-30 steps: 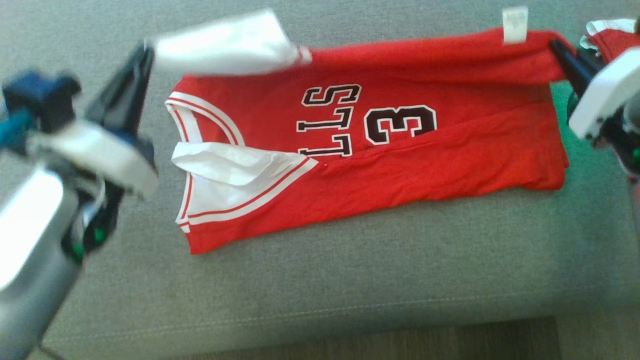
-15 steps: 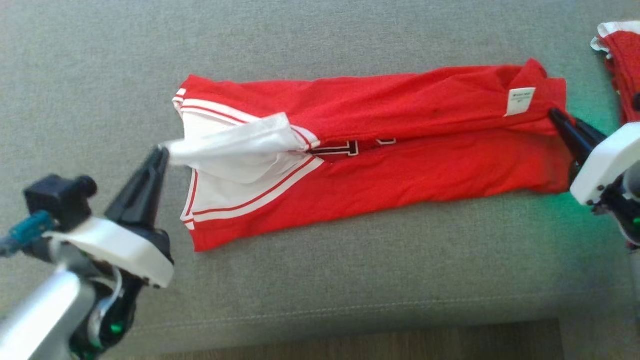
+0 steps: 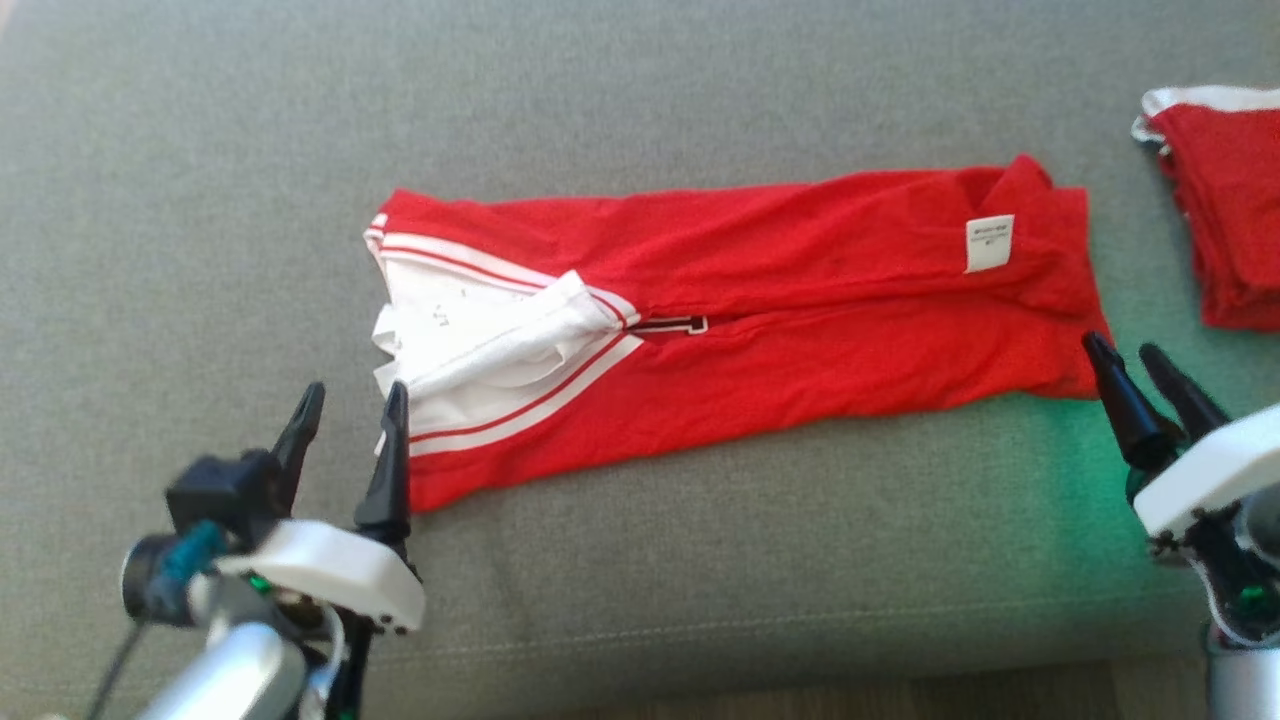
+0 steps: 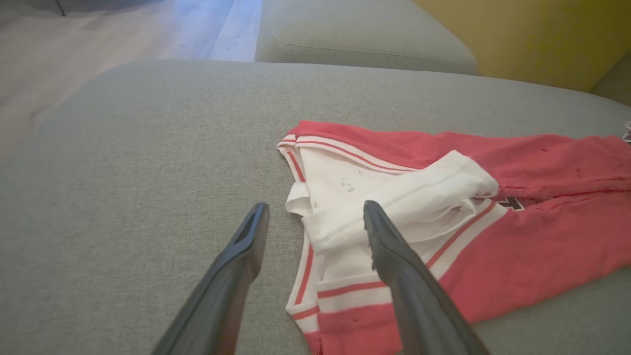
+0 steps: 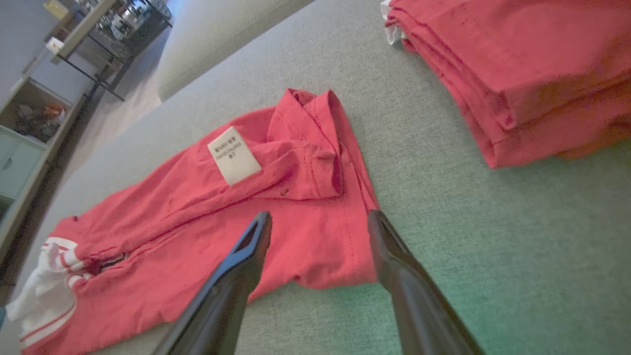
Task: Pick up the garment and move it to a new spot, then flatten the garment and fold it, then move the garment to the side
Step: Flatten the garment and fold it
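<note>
A red garment with white sleeves and a white label lies folded into a long strip across the grey cushion. My left gripper stands open just off its white-sleeved left end, nothing between the fingers; the left wrist view shows that sleeve end of the garment ahead of my open left gripper. My right gripper is open beside the strip's lower right corner, holding nothing. In the right wrist view the labelled end of the garment lies just beyond my right gripper.
A stack of folded red clothes sits at the right edge of the cushion, large in the right wrist view as the stack. Wood floor lies beyond the cushion's left end, and the cushion's front seam runs near me.
Both grippers folded the far edge of the garment over toward me, hiding the lettering, then let go and drew back. The head camera has also shifted.
</note>
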Controlling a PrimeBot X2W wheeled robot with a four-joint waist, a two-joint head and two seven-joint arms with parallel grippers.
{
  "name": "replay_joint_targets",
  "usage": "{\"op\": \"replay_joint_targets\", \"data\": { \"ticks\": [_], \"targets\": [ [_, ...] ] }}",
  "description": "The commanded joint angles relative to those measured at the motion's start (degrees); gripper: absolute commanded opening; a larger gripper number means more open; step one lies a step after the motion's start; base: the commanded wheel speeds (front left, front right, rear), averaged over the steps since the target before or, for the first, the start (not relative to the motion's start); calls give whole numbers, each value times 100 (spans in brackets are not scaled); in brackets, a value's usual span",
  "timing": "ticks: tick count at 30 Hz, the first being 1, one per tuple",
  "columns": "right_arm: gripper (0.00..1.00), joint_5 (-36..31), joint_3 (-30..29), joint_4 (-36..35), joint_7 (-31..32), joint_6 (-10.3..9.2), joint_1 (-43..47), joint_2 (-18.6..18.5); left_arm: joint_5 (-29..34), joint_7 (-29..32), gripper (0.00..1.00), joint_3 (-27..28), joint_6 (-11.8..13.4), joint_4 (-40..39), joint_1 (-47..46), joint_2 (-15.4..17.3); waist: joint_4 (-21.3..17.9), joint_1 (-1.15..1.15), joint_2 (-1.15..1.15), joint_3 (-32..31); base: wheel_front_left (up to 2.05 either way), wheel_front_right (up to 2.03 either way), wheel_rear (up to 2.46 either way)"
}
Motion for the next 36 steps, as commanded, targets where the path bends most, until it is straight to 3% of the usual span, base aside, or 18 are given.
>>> {"op": "replay_joint_targets", "data": {
  "ticks": [1,5,8,16,26,33,34,36],
  "targets": [
    [100,59,5,-276,-55,-2,-50,25,196,-85,100,280,118,-121,-57,71,-15,1,0,-154,0,0,0],
    [100,124,-268,-94,-134,-2,-137,263,922,-116,100,351,355,-198,126,-275,38,1,0,-371,0,0,0],
    [100,65,-401,295,-215,-2,-387,321,1425,-118,100,382,386,-278,293,-531,131,1,0,-505,0,0,0],
    [100,-921,-871,1766,-438,-2,-1298,347,1902,-119,100,430,40,-141,500,-925,520,1,0,-622,0,0,0],
    [100,-2369,-1575,2932,-307,-2,-1860,154,2135,-120,100,628,-335,77,569,-1335,872,1,0,-537,0,0,0],
    [98,-2328,-1509,3147,366,-2,-1915,283,2265,-120,100,842,-549,198,618,-1554,871,1,0,-491,0,0,0],
    [58,-2259,-1468,3136,465,-2,-1887,294,2281,-120,100,875,-579,214,619,-1577,862,1,0,-499,0,0,0],
    [0,-2108,-1377,3082,659,-2,-1820,310,2311,-120,100,954,-627,232,627,-1615,831,1,0,-514,0,0,0]
  ]
}}
